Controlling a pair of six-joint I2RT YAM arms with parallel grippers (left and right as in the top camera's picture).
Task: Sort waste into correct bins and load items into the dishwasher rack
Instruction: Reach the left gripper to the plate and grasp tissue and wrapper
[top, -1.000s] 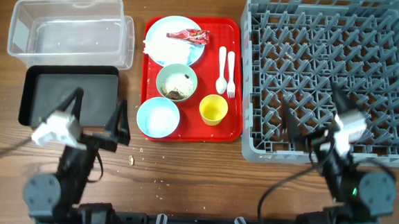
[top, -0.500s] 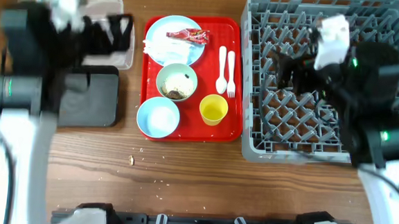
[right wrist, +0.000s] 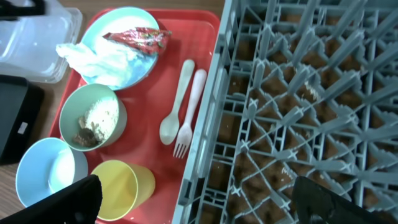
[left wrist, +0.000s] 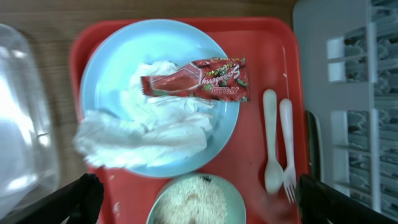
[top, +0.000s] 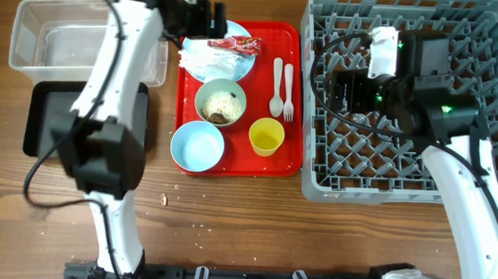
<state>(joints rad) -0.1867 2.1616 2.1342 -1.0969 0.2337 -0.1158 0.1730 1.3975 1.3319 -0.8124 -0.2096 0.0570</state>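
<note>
From overhead, the left gripper [top: 208, 18] hangs over the far end of the red tray [top: 295, 116]. The pale blue plate [top: 240, 67] lies just beneath and beside it, carrying the red wrapper [top: 235, 43] and the crumpled napkin [top: 200, 63]. The clear box [top: 56, 37] and black tray [top: 47, 114] sit off to its outer side. The right gripper [top: 349, 85] hovers above the near-left part of the rack [top: 488, 50], with the spoon [top: 277, 82] and fork [top: 288, 94] just to its inner side on the red tray. The bowl with crumbs [top: 220, 100], the empty bowl [top: 197, 145] and the yellow cup [top: 266, 137] lie further along that tray.

In the left wrist view the fingers [left wrist: 81, 199] stand far apart at the lower corners, gripping nothing. The wrapper lies directly ahead on top of the napkin, and the crumb-filled bowl sits between the fingertips below.

In the right wrist view the fingers [right wrist: 68, 202] are likewise spread wide and empty. The rack's edge runs under the gripper, and the cutlery and cup are ahead on the inner side.

Nothing looks sorted or loaded yet, so the step in hand seems to be the first waste pick, most likely the wrapper. That calls for lowering the left gripper squarely over it and pinching it without dragging the napkin. Which bin suits it I cannot tell.
</note>
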